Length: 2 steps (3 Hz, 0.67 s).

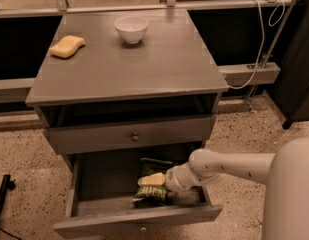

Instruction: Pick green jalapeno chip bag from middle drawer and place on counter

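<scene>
The green jalapeno chip bag point(149, 194) lies crumpled on the dark floor of the open middle drawer point(96, 184), right of centre and close to the front panel. My gripper point(151, 180) reaches into the drawer from the right and sits directly on or just over the bag, covering its middle. A dark-green piece also shows just behind the gripper. The white arm point(229, 166) runs from my body at the lower right into the drawer. The grey counter point(144, 69) is the cabinet's top, above the drawers.
A yellow sponge point(67, 46) lies at the counter's back left and a white bowl point(131, 29) at its back centre. A shut drawer front with a round knob point(135, 137) sits above the open drawer. A white cable point(259, 49) hangs at the right.
</scene>
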{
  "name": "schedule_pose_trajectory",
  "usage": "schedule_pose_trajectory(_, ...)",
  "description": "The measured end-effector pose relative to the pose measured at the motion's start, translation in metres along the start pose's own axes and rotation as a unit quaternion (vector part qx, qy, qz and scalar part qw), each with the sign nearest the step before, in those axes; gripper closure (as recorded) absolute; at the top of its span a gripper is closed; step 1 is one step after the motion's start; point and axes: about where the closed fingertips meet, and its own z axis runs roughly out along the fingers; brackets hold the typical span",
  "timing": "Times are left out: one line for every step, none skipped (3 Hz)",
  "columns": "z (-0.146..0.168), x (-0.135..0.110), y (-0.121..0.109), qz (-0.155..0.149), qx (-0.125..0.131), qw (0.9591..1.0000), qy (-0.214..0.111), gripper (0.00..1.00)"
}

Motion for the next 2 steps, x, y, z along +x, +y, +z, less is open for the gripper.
schedule_pose_trajectory(0.019, -0.004, -0.009, 0.016, 0.003, 0.9998, 0.009, 0.27)
schedule_pose_trajectory(0.030, -0.003, -0.014, 0.025, -0.001, 0.9995, 0.017, 0.30)
